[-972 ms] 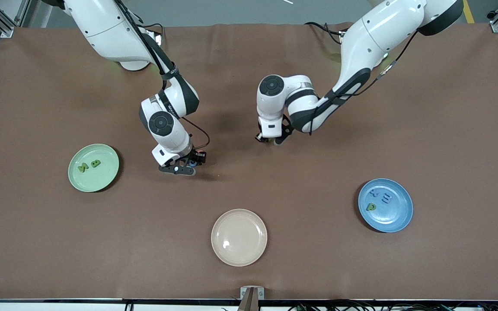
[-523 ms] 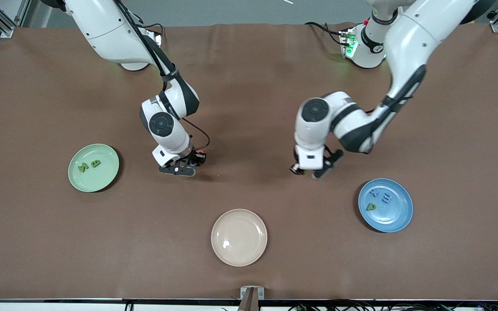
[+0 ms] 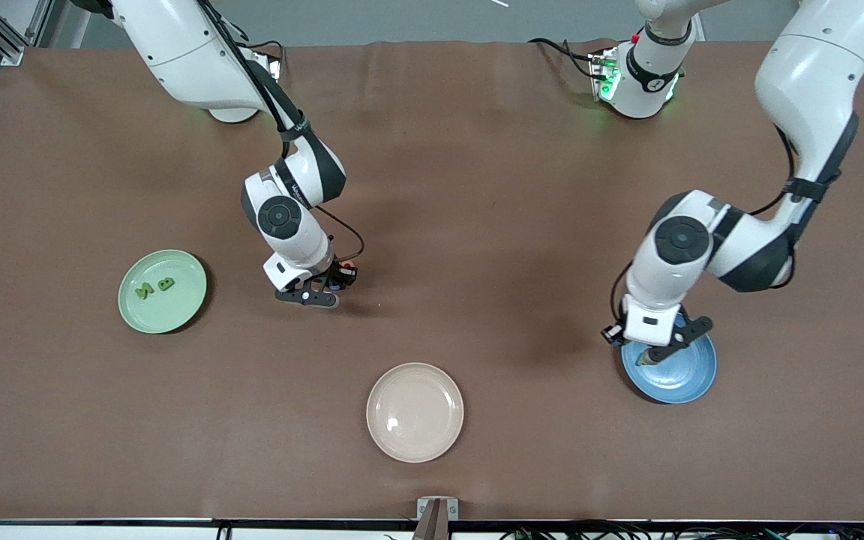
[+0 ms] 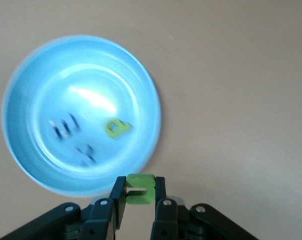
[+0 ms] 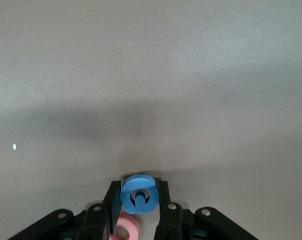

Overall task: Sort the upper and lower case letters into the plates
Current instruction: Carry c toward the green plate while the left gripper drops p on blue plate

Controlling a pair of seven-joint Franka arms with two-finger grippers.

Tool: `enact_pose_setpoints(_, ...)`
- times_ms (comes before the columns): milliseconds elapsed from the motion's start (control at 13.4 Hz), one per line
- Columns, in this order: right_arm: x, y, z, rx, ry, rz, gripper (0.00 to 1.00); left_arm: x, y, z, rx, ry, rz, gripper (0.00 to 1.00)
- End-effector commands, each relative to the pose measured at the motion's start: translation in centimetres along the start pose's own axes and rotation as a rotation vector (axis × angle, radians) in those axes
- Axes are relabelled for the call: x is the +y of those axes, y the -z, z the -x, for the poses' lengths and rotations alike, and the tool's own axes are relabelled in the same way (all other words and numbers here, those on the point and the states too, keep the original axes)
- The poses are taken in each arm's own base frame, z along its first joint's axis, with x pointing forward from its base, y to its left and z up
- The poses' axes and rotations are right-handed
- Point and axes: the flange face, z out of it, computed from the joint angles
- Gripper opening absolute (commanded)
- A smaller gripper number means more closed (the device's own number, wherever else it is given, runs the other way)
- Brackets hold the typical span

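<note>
Front view, table: brown mat (image 3: 477,150) covers the whole top, both arm bases along the top edge.
Right arm: comes down from its base toward the middle of the mat, wrist low.
Left arm: bends from its base out to its own end of the table, wrist over the blue plate.
Cream plate (image 3: 415,412): nearest the front camera, mid-table, nothing in it.
Blue plate (image 3: 683,371): toward the left arm's end, partly covered by the left wrist; left wrist view shows three letters in it: a yellow-green "p" (image 4: 117,128), a dark "x" (image 4: 86,154) and a pale "E" (image 4: 64,127), all blurred.
Mint green plate (image 3: 163,291): toward the right arm's end, holds two green letters side by side, an "M" (image 3: 144,290) and a "B" (image 3: 166,283).
Left gripper (image 4: 140,196): over the rim of the blue plate, fingers clamped on a green foam letter (image 4: 139,189); can't read which letter.
Right gripper (image 5: 138,199): low over bare mat between the mint green plate and table centre, fingers closed on a blue round letter (image 5: 138,193).
Pink letter (image 5: 126,229): sits just beside the blue one at the right gripper, only partly visible, can't tell if it's pinched too.
</note>
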Motion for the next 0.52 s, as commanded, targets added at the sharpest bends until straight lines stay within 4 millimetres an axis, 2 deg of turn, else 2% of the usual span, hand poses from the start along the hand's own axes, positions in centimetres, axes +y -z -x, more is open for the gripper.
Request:
enact_pose_setpoints(0, 1.3, 9.7, -0.3, -0.080, -0.013, 0.072, 0.17, -3.9, -1.9, -2.9, -0.021, -0.066, -0.008, 0.01)
enact_pose_setpoints(75, 3.1, 12.5, -1.1, -0.095, -0.024, 0.084, 0.17, -4.7, -2.0, -3.7, -0.019, -0.073, -0.008, 0.02)
enact_pose_setpoints(224, 8.0, 15.6, -2.4, -0.133, 0.060, 0.085, 0.17, -6.2, -2.8, -5.0, -0.027, -0.100, -0.005, 0.02)
enact_pose_setpoints(299, 11.0, 16.3, -3.4, -0.146, 0.079, 0.078, 0.17, -6.9, -3.1, -5.5, -0.028, -0.123, -0.006, 0.02)
enact_pose_setpoints(448, 16.6, 16.3, -5.2, -0.171, 0.132, 0.058, 0.17, -8.6, -4.1, -6.3, -0.031, -0.169, -0.030, 0.04)
